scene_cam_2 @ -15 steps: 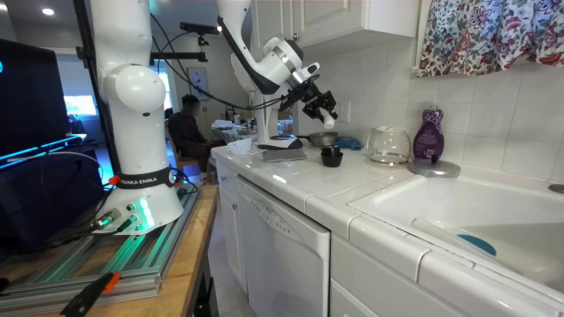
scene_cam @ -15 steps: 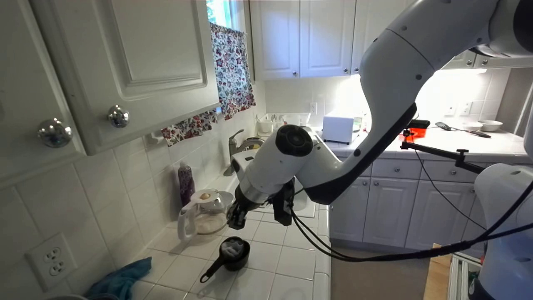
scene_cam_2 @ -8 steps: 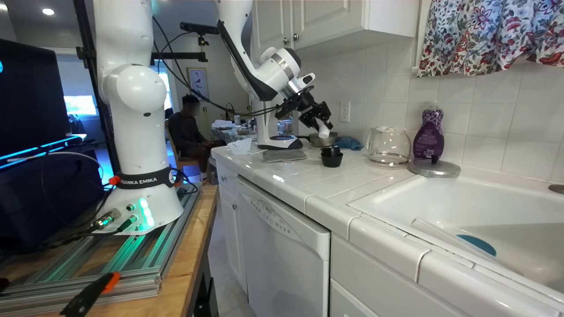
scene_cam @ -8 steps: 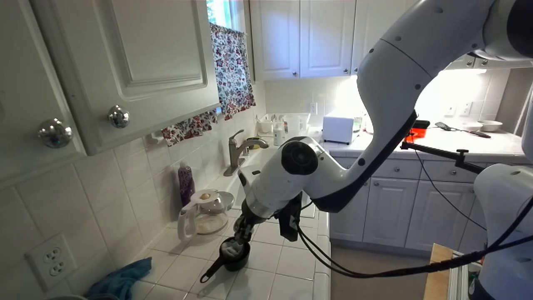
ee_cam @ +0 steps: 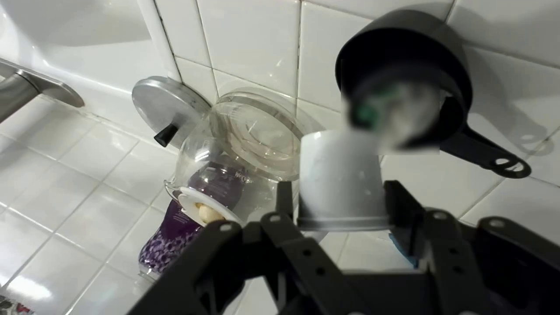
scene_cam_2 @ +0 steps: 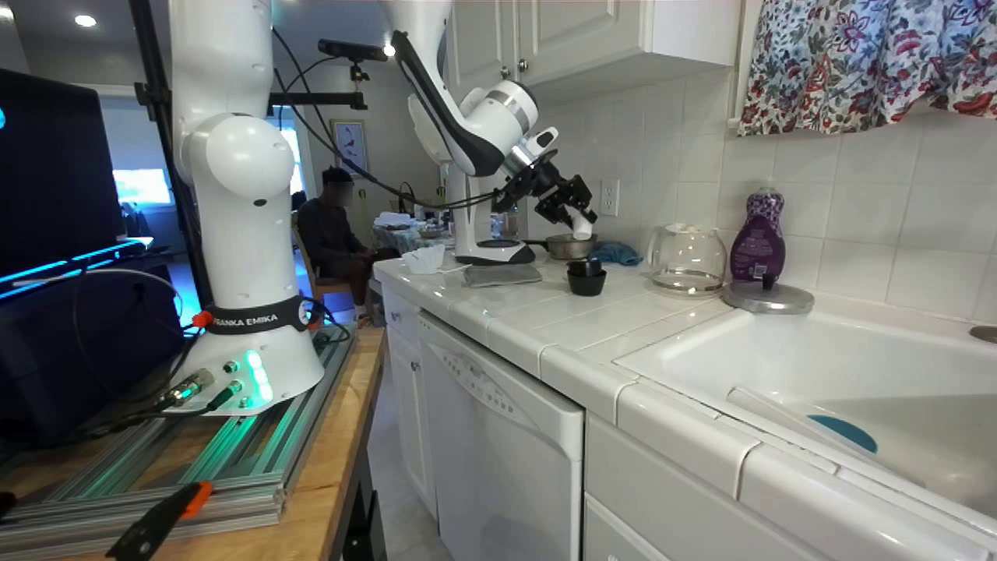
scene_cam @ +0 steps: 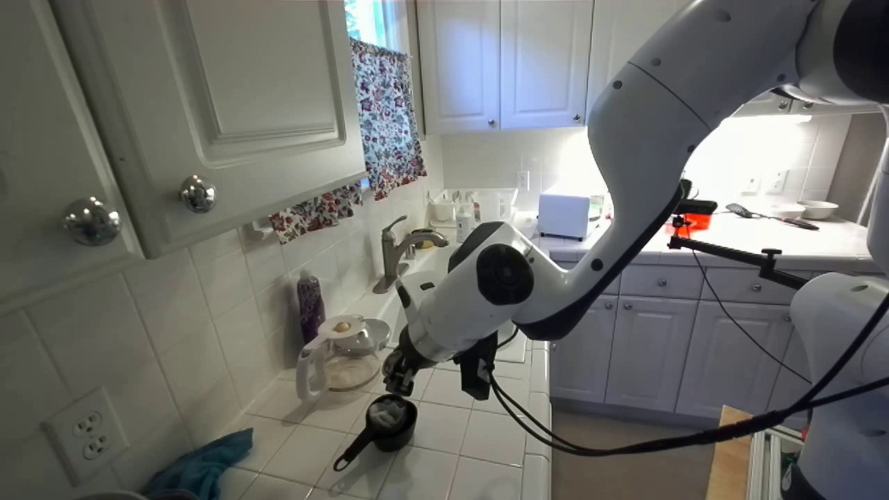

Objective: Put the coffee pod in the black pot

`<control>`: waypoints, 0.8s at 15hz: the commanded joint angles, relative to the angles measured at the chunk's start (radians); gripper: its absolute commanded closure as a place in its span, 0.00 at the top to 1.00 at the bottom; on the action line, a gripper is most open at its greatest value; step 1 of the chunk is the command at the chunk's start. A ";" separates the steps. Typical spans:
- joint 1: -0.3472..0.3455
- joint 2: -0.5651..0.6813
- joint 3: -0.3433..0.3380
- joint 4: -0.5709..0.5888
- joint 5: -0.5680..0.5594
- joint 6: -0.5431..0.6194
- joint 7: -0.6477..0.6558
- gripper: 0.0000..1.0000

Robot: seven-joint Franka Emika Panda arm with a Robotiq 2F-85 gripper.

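The gripper [ee_cam: 341,203] clamps the white coffee pod [ee_cam: 341,175] above the tiled counter [scene_cam: 420,479], near and clear of the black saucepan [scene_cam: 399,438]; the pod's long axis lies slightly off vertical, rimmed end toward the gripper, narrower end pointing downward.

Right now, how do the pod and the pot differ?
Size: in an exterior view, the pod looks narrower than the pot.
Colour: the pod is white, the pot black.
Shape: the pot has a straight handle; the pod shows none.
Support: the pod is held between the jaws; the pot stands on the counter.
Shared: both have rounded sides.
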 commanded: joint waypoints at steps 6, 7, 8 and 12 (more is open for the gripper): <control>0.008 0.107 0.015 0.086 -0.203 -0.003 0.239 0.29; 0.010 0.114 0.020 0.089 -0.215 -0.009 0.253 0.29; 0.009 0.123 0.023 0.093 -0.224 -0.008 0.262 0.29; -0.001 0.173 0.033 0.121 -0.277 0.015 0.293 0.29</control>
